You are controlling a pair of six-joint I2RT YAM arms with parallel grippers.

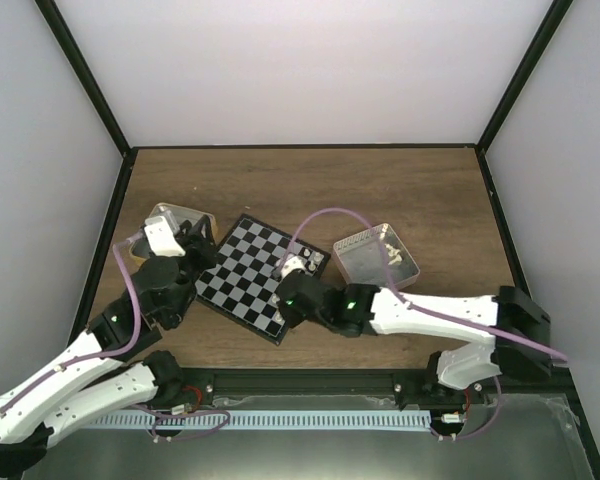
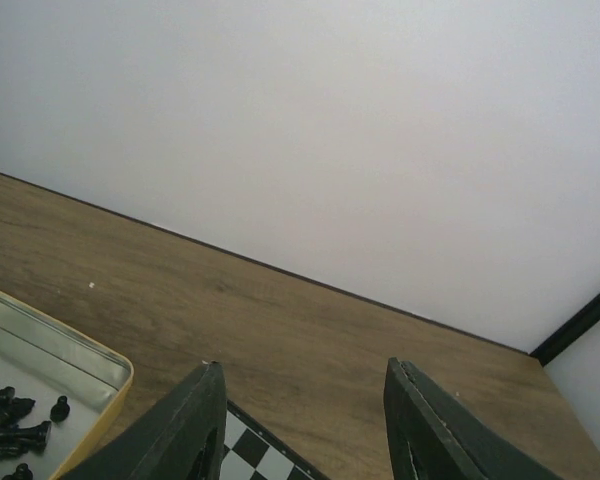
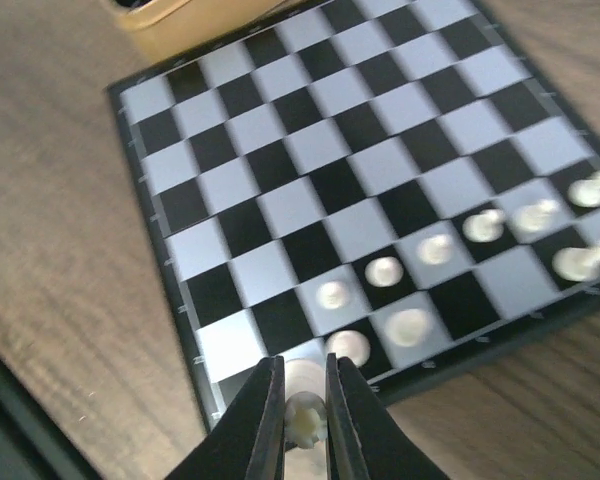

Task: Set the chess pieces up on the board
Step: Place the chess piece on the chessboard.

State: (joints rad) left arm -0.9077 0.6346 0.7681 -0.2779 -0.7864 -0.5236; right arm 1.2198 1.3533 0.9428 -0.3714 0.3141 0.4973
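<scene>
The board (image 1: 242,268) lies tilted mid-table; it fills the right wrist view (image 3: 310,150). Several cream-white chess pieces (image 3: 385,270) stand in two rows along its near right edge. My right gripper (image 3: 305,365) is shut on a cream-white piece (image 3: 306,422) just above the board's near right edge; in the top view it (image 1: 285,312) covers part of that edge. My left gripper (image 2: 305,368) is open and empty, over the board's corner (image 2: 248,452) beside the gold tin (image 2: 100,362). Black pieces (image 2: 10,425) lie in the tin.
A clear plastic box (image 1: 377,255) holding white pieces sits right of the board. The gold tin (image 1: 176,222) sits at the board's left. Black frame posts and white walls enclose the wooden table (image 1: 310,185).
</scene>
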